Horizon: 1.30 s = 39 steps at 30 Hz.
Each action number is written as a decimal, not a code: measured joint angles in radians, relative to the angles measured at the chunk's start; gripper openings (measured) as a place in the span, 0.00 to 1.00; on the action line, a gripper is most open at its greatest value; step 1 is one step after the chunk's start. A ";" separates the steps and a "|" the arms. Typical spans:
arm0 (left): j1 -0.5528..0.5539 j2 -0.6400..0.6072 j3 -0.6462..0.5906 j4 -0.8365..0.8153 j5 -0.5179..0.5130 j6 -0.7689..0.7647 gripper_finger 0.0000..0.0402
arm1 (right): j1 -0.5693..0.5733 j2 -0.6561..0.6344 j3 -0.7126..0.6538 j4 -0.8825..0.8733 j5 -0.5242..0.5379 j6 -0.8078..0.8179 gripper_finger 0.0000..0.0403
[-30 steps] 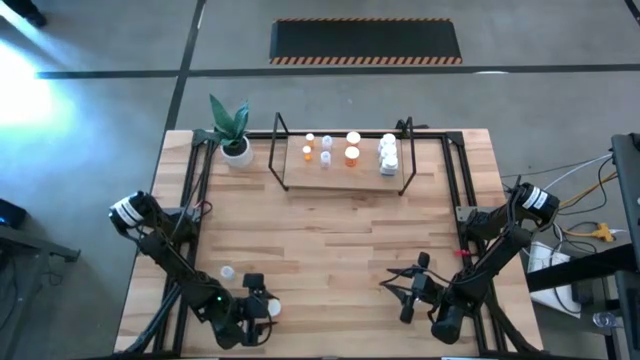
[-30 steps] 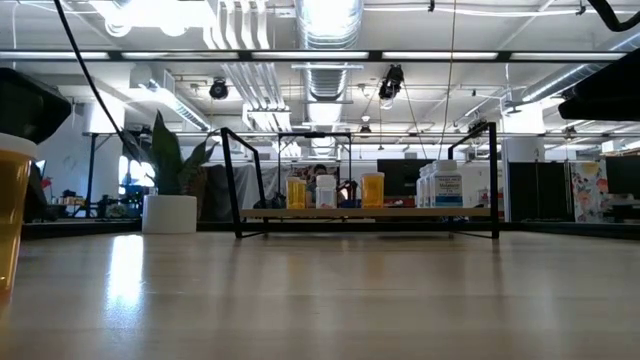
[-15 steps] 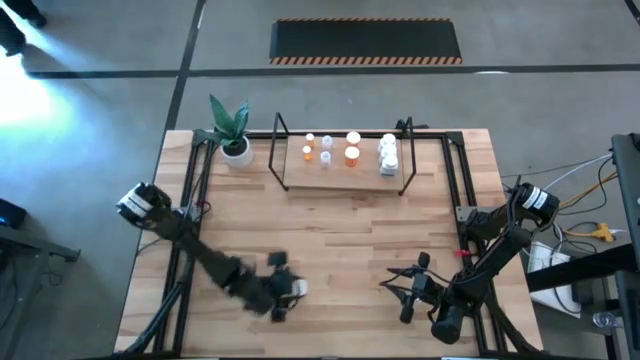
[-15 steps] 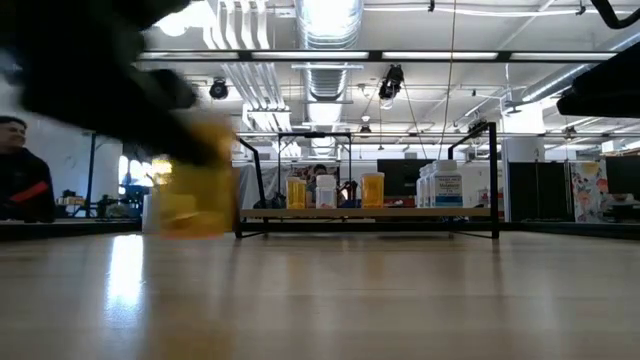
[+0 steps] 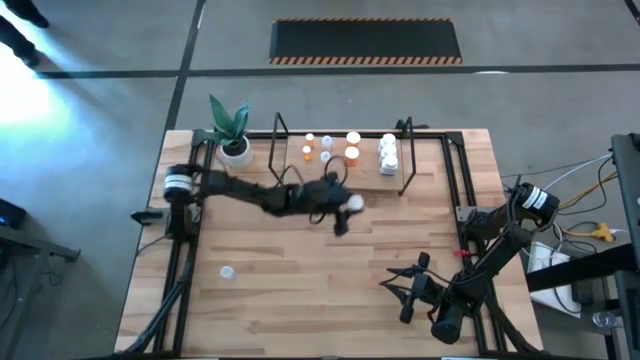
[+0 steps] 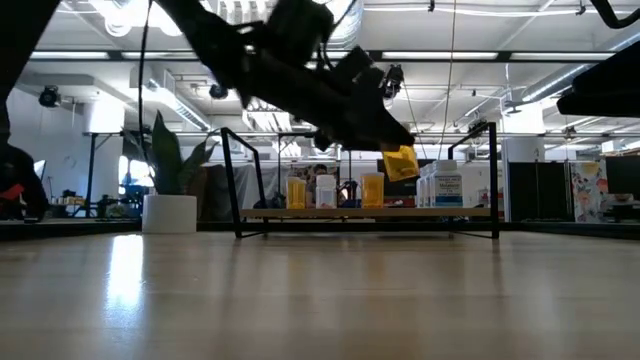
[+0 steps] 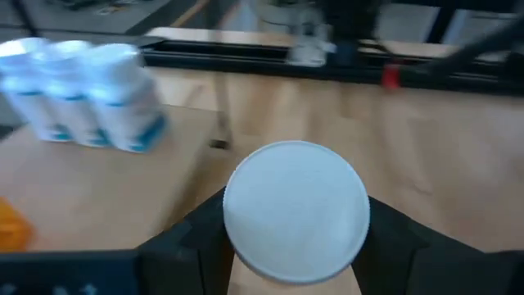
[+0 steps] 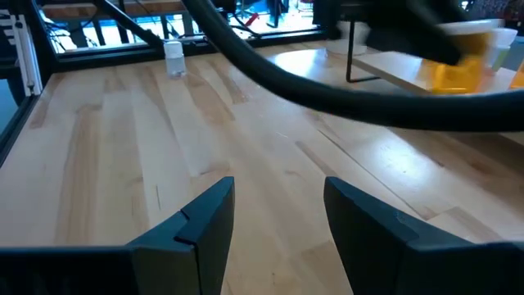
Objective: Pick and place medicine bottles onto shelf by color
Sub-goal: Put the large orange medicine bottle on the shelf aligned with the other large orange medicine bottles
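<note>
My left gripper (image 5: 345, 205) is shut on an orange bottle with a white cap (image 6: 402, 162), held in the air just in front of the shelf (image 5: 365, 175). On the shelf board stand orange bottles (image 5: 352, 154), small pale ones (image 5: 326, 142) and a cluster of white bottles (image 5: 388, 155). One small bottle (image 5: 227, 271) stands alone on the table at the near left. My right gripper (image 5: 410, 285) is open and empty at the near right. My left gripper pinches the orange bottle between its two fingers (image 7: 205, 225), one on each side of the body just behind the white cap (image 7: 296, 211). The cap points back at the wrist camera. The bottle is tilted and lifted clear, above the level of the shelf board (image 6: 370, 212).
A white pot with a green plant (image 5: 236, 150) stands at the far left beside the shelf. Black wire uprights (image 6: 232, 180) frame the shelf. The loose bottle also shows in the right wrist view (image 8: 173, 57). A person shows at the low view's left edge (image 6: 10, 180).
My left gripper has swept from the table's near left edge toward the far edge and the right, rising, up to the front of the shelf. It has carried the orange bottle with it, lifted clear of the table and now tilted.
</note>
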<state>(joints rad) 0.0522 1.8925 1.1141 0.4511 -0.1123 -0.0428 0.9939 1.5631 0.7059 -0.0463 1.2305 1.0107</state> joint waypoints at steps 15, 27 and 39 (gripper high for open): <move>0.146 0.099 0.230 -0.253 -0.182 -0.004 0.43 | 0.000 -0.001 0.000 0.003 -0.002 0.000 0.45; 0.175 0.168 0.239 -0.217 -0.165 -0.057 0.43 | 0.000 -0.001 0.000 0.000 -0.003 -0.001 0.45; 0.176 0.177 0.246 -0.213 -0.189 -0.057 0.43 | 0.000 -0.001 0.000 0.000 -0.003 0.000 0.45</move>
<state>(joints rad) 0.2279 2.0693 1.3605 0.2379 -0.3016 -0.1002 0.9939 1.5623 0.7059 -0.0463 1.2278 1.0103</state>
